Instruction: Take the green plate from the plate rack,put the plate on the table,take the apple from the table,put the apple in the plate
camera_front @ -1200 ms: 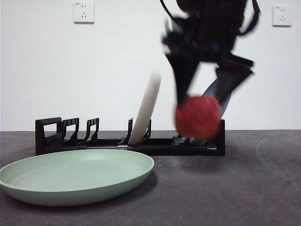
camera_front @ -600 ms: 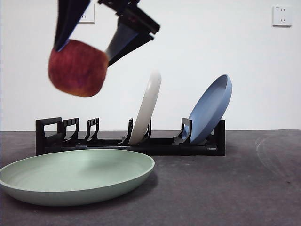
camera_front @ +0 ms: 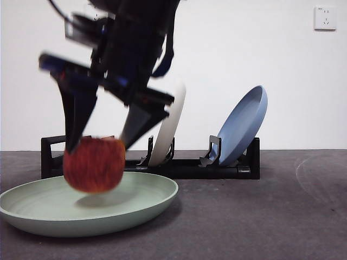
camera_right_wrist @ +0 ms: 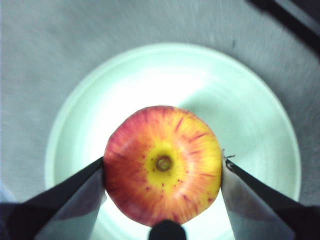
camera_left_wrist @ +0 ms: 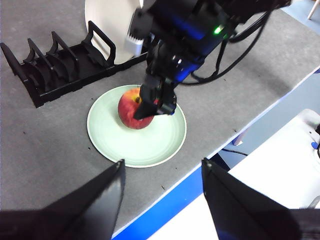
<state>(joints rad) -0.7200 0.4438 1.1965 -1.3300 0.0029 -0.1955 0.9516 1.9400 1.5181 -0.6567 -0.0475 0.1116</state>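
Note:
My right gripper (camera_front: pixel 97 146) is shut on the red apple (camera_front: pixel 95 167) and holds it just above the floor of the green plate (camera_front: pixel 146 201), where the apple casts a shadow. In the right wrist view the apple (camera_right_wrist: pixel 165 150) sits stem-up between the jaws of my right gripper (camera_right_wrist: pixel 163 167), centred over the plate (camera_right_wrist: pixel 255 115). The plate lies flat on the dark grey table (camera_front: pixel 271 216), in front of the black plate rack (camera_front: pixel 187 168). My left gripper (camera_left_wrist: pixel 162 165) hangs open and empty high above, looking down on the plate (camera_left_wrist: pixel 152 150), apple (camera_left_wrist: pixel 131 111) and rack (camera_left_wrist: pixel 55 70).
A cream-white plate (camera_front: pixel 171 122) and a blue plate (camera_front: pixel 244 127) stand upright in the rack. The table's front edge (camera_left_wrist: pixel 220 145) runs close to the green plate. The right arm's dark body fills the upper left of the front view.
The right gripper has carried the apple from the rack's right end, leftward across the table, then down from high above to just over the green plate. The plates have not moved.

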